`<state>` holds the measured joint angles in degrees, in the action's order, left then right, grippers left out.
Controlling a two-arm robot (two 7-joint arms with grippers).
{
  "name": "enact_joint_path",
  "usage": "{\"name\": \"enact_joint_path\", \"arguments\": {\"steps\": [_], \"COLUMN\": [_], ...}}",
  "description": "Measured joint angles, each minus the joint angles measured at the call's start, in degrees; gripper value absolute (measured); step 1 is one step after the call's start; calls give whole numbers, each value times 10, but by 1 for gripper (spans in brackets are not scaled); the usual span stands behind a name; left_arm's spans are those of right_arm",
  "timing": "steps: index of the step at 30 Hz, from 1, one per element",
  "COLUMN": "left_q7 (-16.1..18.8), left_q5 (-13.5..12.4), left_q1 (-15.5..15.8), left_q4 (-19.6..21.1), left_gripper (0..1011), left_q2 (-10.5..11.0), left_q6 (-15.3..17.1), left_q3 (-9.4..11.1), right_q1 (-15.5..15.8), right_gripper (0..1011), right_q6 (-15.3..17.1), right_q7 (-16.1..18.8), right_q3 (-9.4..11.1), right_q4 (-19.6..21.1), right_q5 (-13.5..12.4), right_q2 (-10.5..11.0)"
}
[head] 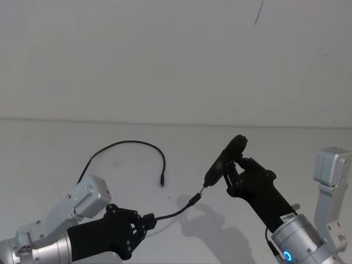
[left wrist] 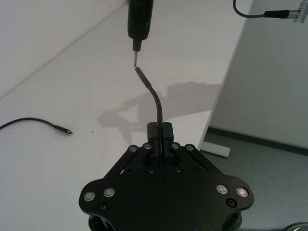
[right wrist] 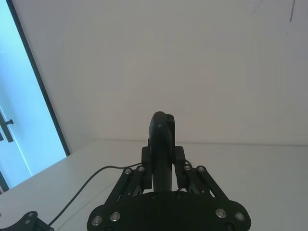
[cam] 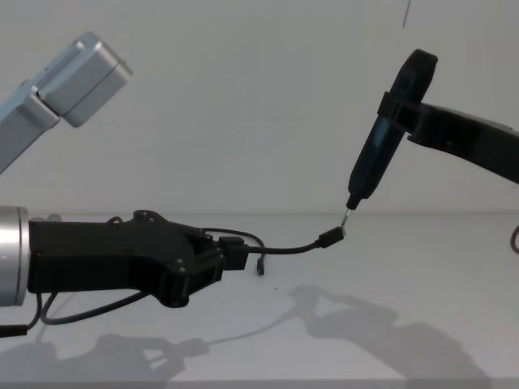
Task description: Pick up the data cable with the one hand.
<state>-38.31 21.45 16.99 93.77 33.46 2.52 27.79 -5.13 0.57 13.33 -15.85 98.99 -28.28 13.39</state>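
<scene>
Left claw [head: 144, 223] clenched on the data cable [head: 124, 145], plug end lifted ahead of it meeting right claw's [head: 234, 171] held pen tool [head: 224, 159]; pickup looks done.

Soft, even light fills all four views, bright but flat, with little contrast on the pale matte white tabletop [head: 66, 143] and the plain white wall [head: 165, 55] behind it. In the head view, faint grey shadows of the arms fall on the surface at lower centre and lower right. The chest view shows similar soft-edged shadows along the bottom of the frame. In the left wrist view a diffuse double shadow lies mid-frame. In the right wrist view a bright pale blue glass panel [right wrist: 24, 110] at the left edge is washed out. Small glints sit on the silver round screw heads [left wrist: 221, 189] of the black gripper body.
</scene>
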Motion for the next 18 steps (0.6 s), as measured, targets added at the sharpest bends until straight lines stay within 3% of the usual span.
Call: {"name": "enact_joint_path", "arguments": {"steps": [18], "left_q7": [0], "left_q5": [0], "left_q1": [0], "left_q4": [0], "left_gripper": [43], "left_q2": [0], "left_q6": [0], "left_q3": [0], "right_q1": [-4], "right_gripper": [269], "right_q6": [3], "right_q7": [4], "right_q3": [-6], "right_q4": [-5], "right_q5": [-4], "right_q2": [3]}}
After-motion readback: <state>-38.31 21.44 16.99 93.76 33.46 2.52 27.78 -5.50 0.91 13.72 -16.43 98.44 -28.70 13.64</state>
